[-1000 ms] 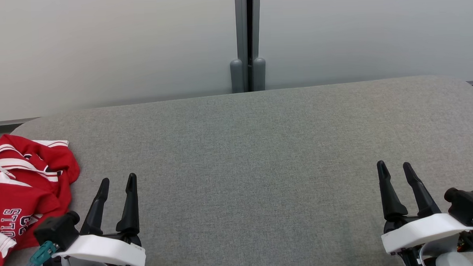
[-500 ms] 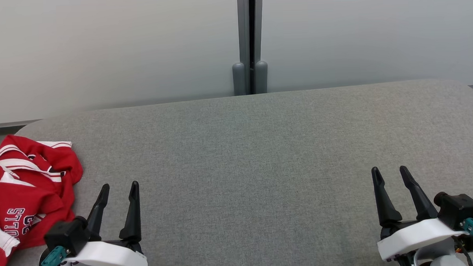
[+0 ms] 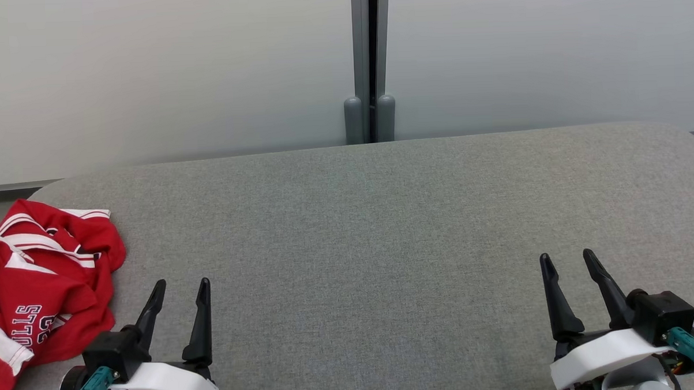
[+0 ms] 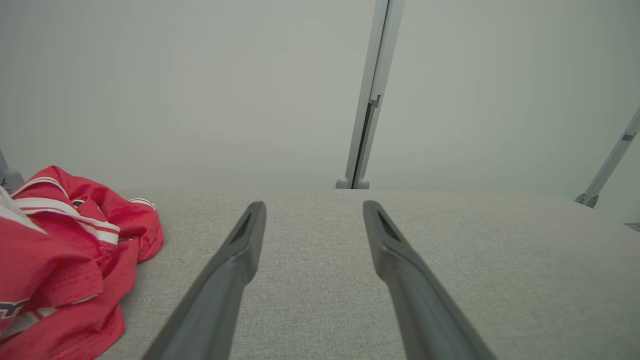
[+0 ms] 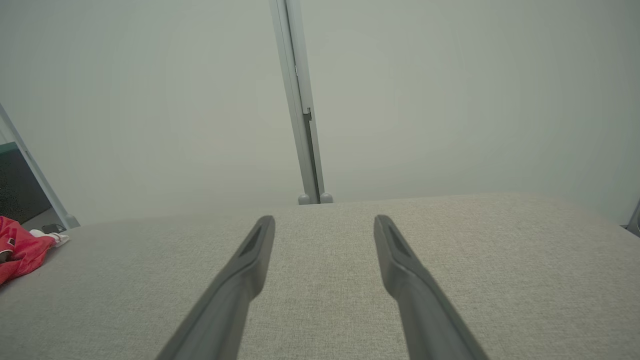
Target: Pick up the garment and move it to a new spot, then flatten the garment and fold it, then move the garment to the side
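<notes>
We see the garment (image 3: 44,286), a red jersey with white stripes, lying crumpled at the far left end of the grey fabric-covered surface (image 3: 371,234) and running out past the head view's left edge. It carries pale, dark-edged lettering, but folds hide too much of it for us to read. Our left gripper (image 3: 182,282) sits at the near left, just beside the garment's right edge and apart from it, its two dark fingers spread wide and holding nothing. In the left wrist view those fingers point across the grey cloth toward the far edge, with the red heap off to their left. Our right gripper (image 3: 565,255) sits at the near right, well apart from the garment, likewise spread wide and empty, its fingers pointing toward the far edge. In the right wrist view the garment is a small red patch at the left edge. Behind the surface stand pale wall panels (image 3: 147,81) joined by a grey upright post (image 3: 368,61)
</notes>
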